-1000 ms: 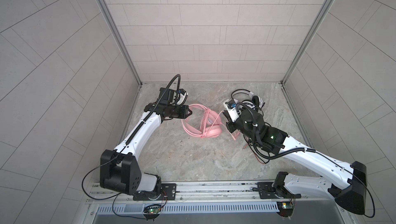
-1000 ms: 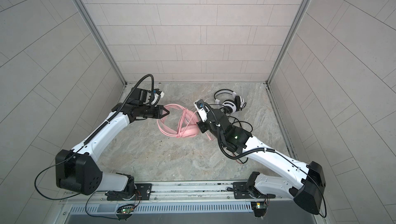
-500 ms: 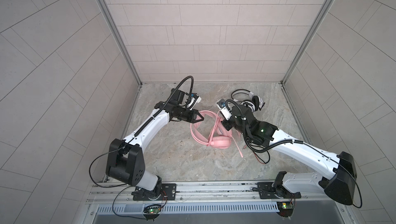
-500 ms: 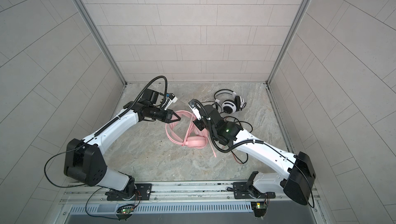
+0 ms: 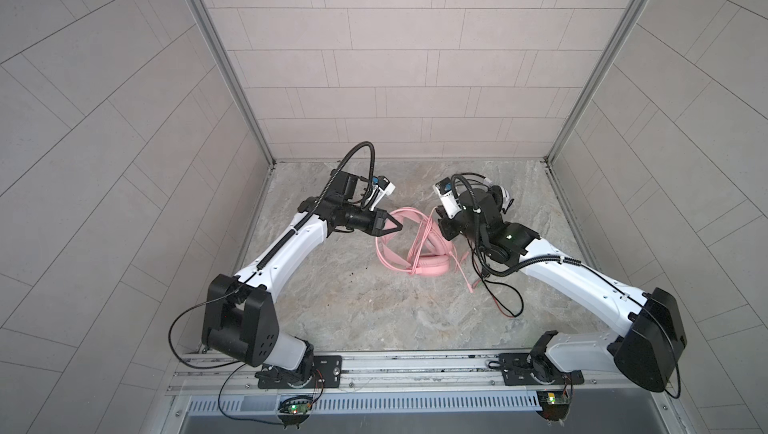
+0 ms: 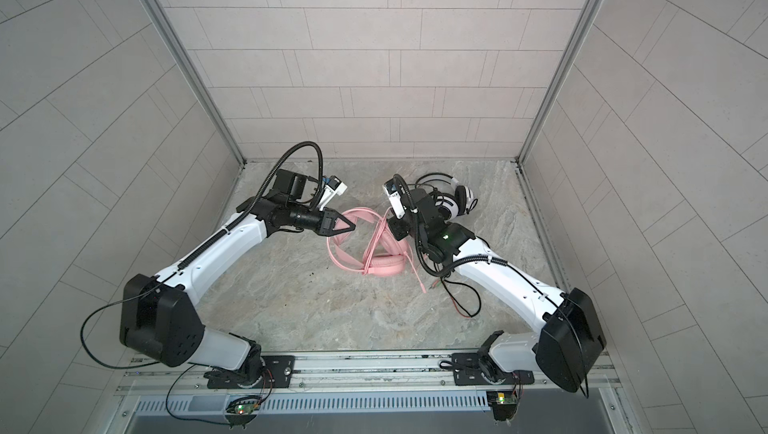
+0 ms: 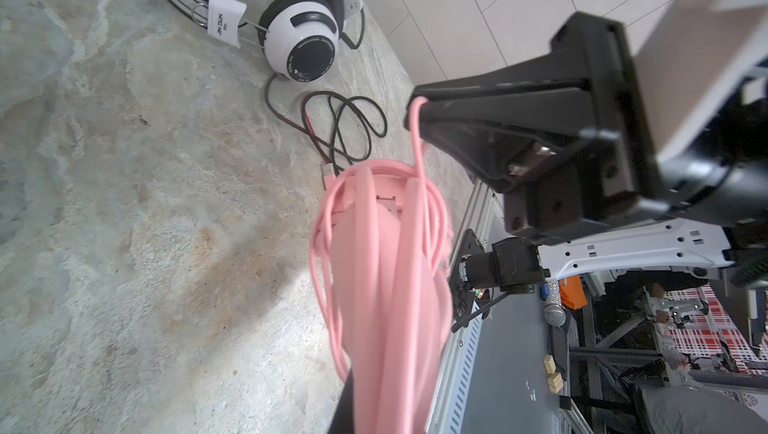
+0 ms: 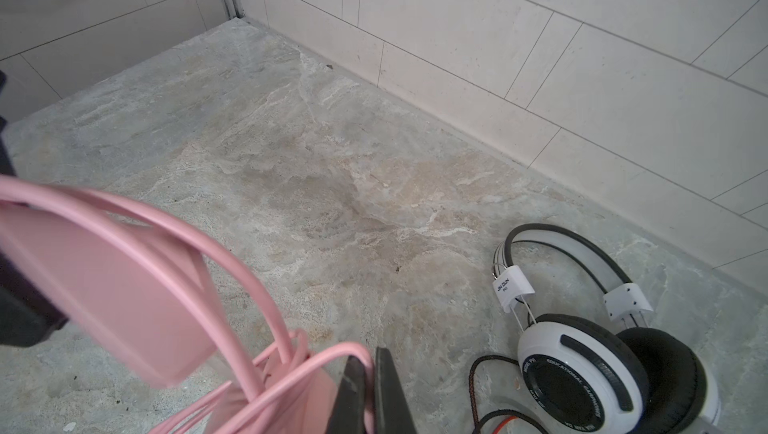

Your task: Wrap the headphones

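Closest to me is the metal rail [image 5: 415,369] that carries both arm bases, and beyond it the stone-patterned table [image 5: 353,307]. My right arm [image 5: 582,282] reaches in over a loose black cable [image 8: 471,373] that lies in loops on the table. The free end of the pink cable [image 7: 419,141] trails just beside it. A little farther in, near the middle of the table, are the pink headphones [image 5: 428,265], with several strands of their cable running along the band. Their ear cups sit low on the near side, and I cannot tell whether they rest on the table. My left arm [image 5: 286,249] comes in from the left. My left jaws are pressed together on the pink band at its far end and hold it up off the table. My right jaws face them from the right, squeezed tight on a single strand of the pink cable, which runs taut from their tips to the band. Farther back, behind my right wrist, the white-and-black headphones [image 6: 449,205] lie on the table. Neither set of jaws touches them, and they are close to the tiled back wall [image 5: 395,120].
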`<move>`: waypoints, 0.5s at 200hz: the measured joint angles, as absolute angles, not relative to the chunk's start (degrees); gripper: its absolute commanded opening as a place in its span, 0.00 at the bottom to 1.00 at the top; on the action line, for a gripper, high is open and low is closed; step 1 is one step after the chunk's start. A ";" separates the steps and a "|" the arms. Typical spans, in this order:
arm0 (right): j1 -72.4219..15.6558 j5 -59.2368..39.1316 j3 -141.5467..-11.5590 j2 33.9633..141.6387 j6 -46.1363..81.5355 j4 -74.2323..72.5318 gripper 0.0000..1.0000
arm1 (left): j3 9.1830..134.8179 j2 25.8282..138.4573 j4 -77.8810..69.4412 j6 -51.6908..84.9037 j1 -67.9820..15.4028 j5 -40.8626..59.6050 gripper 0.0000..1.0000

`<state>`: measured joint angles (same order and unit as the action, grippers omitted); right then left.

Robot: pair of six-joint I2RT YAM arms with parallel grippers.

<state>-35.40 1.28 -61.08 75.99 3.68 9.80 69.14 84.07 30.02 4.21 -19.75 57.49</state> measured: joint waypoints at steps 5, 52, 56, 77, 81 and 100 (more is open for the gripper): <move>-34.87 0.34 -61.08 76.20 4.01 9.54 0.00 | 69.14 83.96 29.87 4.32 -19.77 57.74 0.00; -31.86 -6.42 -60.36 75.81 6.92 5.74 0.08 | 69.14 83.05 27.49 6.31 -19.75 59.92 0.00; -31.59 -7.07 -60.27 75.79 7.16 5.45 0.08 | 69.14 82.91 27.31 6.63 -19.75 60.07 0.00; -30.81 -9.08 -59.31 75.72 8.38 3.38 0.11 | 69.14 82.52 26.52 7.66 -19.75 60.49 0.00; -30.74 -9.19 -58.78 75.59 8.64 2.74 0.13 | 69.14 82.48 26.50 7.79 -19.75 60.58 0.00; -30.30 -8.91 -55.13 74.52 10.24 -0.12 0.16 | 69.04 81.91 26.89 8.10 -19.77 61.73 0.00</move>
